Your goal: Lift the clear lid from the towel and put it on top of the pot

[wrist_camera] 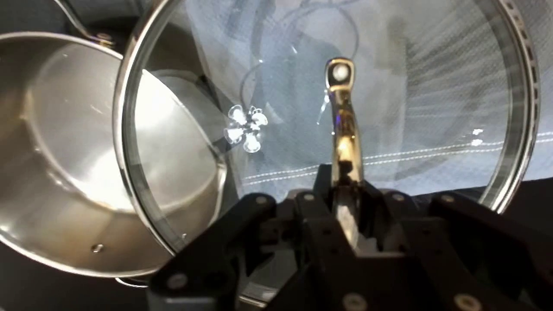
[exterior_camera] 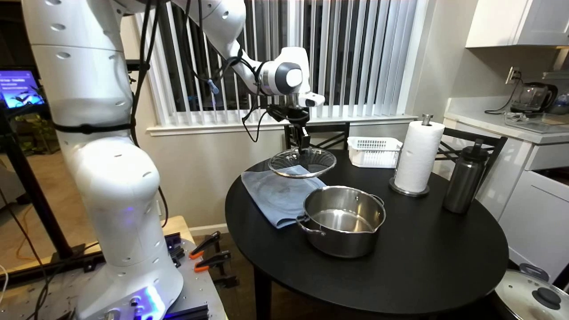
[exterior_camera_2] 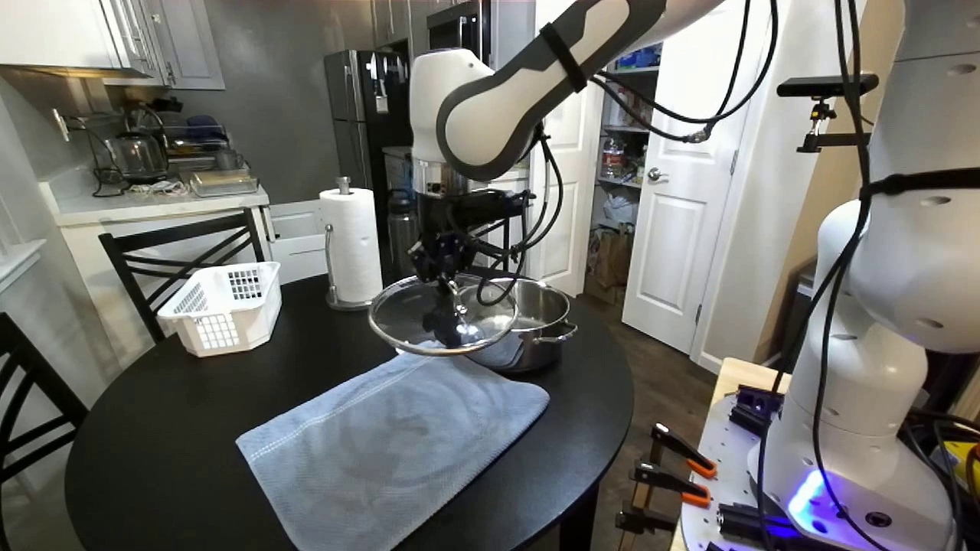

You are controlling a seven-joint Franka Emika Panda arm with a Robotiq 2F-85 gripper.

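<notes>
The clear lid (exterior_camera: 318, 163) is off the towel and hangs roughly level in the air; it also shows in an exterior view (exterior_camera_2: 406, 314). It has a metal rim and a metal loop handle. My gripper (exterior_camera: 303, 144) is shut on that handle; in the wrist view the handle stands between the fingers (wrist_camera: 345, 181). The blue-grey towel (exterior_camera_2: 398, 451) lies on the table below the lid, with a round mark on it. The steel pot (exterior_camera: 344, 243) stands uncovered beside the towel. In the wrist view the lid's left edge overlaps the pot (wrist_camera: 65, 255).
The round black table (exterior_camera: 422, 266) also holds a white plastic basket (exterior_camera: 373, 153), a paper towel roll (exterior_camera: 418, 155) and a tall dark metal bottle (exterior_camera: 464, 180). The pot has side handles that stick out. Black chairs (exterior_camera_2: 191, 256) stand at the table's edge.
</notes>
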